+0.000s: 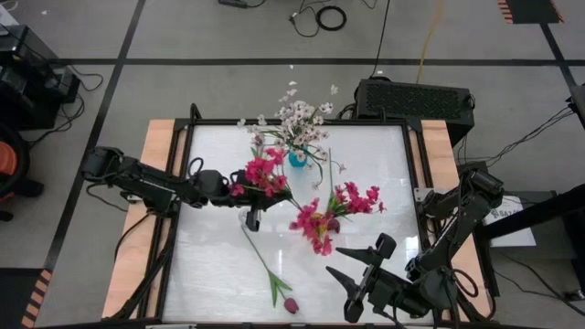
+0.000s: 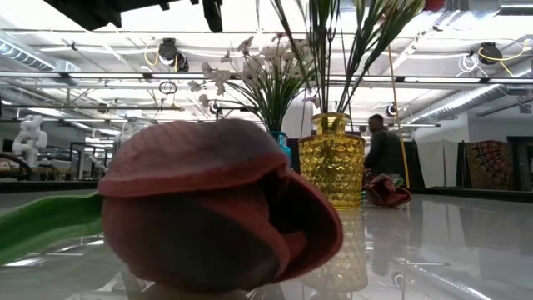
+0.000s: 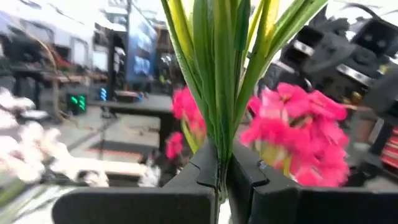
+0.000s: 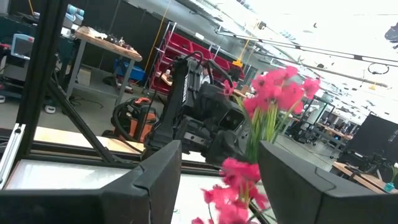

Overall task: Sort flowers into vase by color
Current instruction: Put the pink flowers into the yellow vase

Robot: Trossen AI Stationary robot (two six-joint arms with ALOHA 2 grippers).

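Left gripper (image 1: 236,191): left of centre, clamped on the magenta flower (image 1: 262,173) stem.
Right gripper (image 1: 358,262): lower right, jaws apart, empty.
Maroon tulip (image 1: 291,305): bottom centre, lying flat.
Advice: keep the stem vertical and lower it slowly into the vase.

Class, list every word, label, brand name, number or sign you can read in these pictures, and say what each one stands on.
None can be read with certainty.
White label beside the right arm, high view: dark print, too small to read.
Green lit display in the room behind, left wrist view: too blurred to read.
Flowers, yellow vase, table: no writing seen.
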